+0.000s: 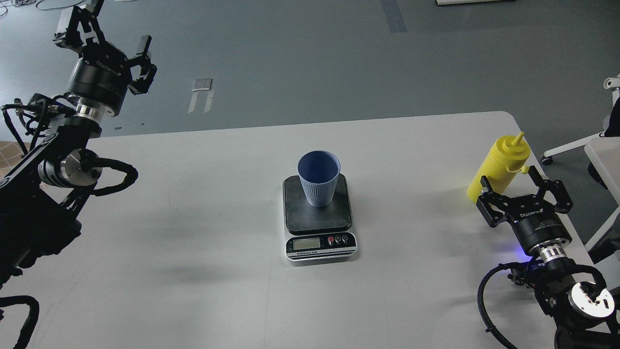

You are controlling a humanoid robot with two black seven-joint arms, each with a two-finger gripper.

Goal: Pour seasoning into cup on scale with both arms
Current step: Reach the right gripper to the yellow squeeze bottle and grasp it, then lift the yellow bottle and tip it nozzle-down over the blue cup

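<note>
Head view, blue cup (318, 177) upright on scale (319, 218), yellow seasoning bottle (499, 167) capped

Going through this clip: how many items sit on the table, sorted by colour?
Yellow: 1, the squeeze bottle
Light blue: 1, the cup
Black and silver: 1, the scale, under the cup
Total: 3
</note>
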